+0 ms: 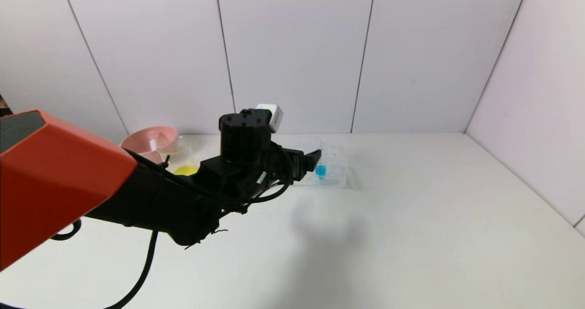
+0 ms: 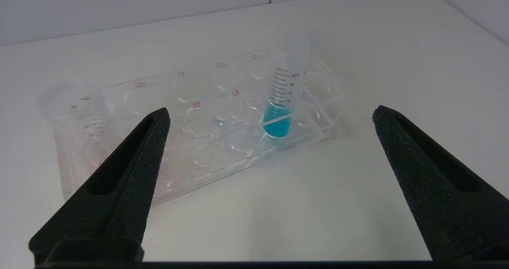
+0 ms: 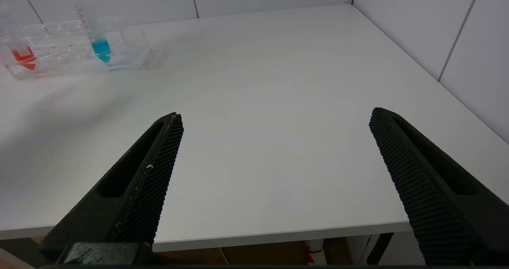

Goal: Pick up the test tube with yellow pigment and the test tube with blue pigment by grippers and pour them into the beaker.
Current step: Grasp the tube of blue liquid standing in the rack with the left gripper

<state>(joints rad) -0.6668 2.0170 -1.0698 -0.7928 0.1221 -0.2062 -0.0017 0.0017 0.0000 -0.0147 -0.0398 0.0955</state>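
Observation:
The test tube with blue pigment (image 1: 321, 169) stands upright in the clear rack (image 1: 336, 174); it also shows in the left wrist view (image 2: 283, 98) and the right wrist view (image 3: 99, 46). My left gripper (image 1: 310, 162) hovers just short of the rack, open and empty, with the blue tube ahead between its jaws (image 2: 270, 115). The beaker (image 1: 180, 158) stands left of the arm and holds yellow liquid. The test tube with yellow pigment is out of view. My right gripper (image 3: 274, 115) is open and empty above the table's near edge, out of the head view.
A pink bowl (image 1: 148, 141) stands behind the beaker at the back left. A red-liquid tube (image 3: 23, 56) stands at the rack's other end. White walls close the back and right. The table's near edge (image 3: 278, 237) lies under the right gripper.

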